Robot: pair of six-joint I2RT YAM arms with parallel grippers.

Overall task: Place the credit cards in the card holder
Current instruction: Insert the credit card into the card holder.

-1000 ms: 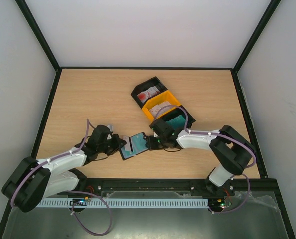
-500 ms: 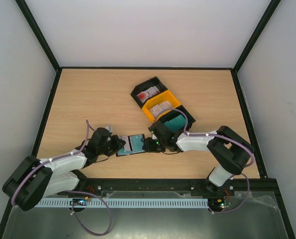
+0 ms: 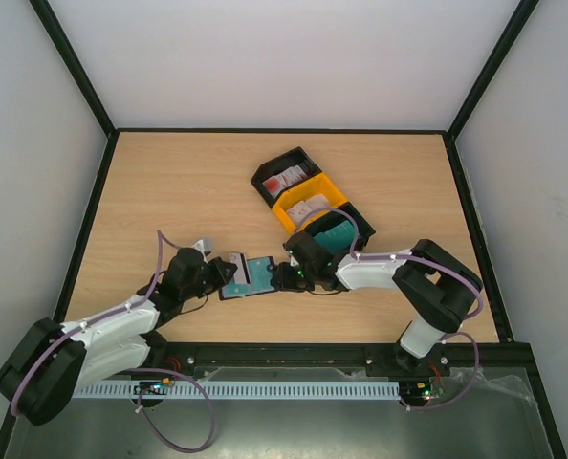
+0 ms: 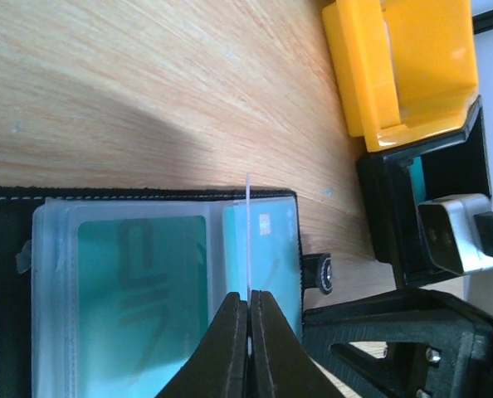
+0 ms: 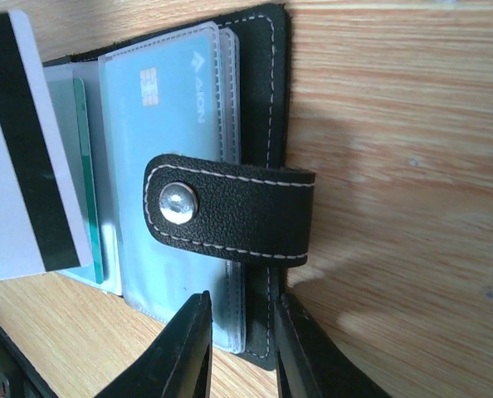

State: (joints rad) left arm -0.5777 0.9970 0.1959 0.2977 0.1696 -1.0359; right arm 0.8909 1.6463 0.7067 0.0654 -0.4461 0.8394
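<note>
Near the table's (image 3: 169, 191) near edge the card holder (image 3: 249, 277) lies open, teal cards (image 4: 143, 274) already sleeved. Over it the left hand (image 4: 249, 303) pinches a white card (image 5: 14, 149); the right hand (image 5: 242, 332) stands part open around the holder's edge. Toward mid-table the trays (image 3: 284, 214) hold more cards (image 3: 284, 180).

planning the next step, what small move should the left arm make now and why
Probably ease the card down into a sleeve: the left gripper pinches it upright over the open card holder, whose edge lies between the right gripper's part-open fingers.
</note>
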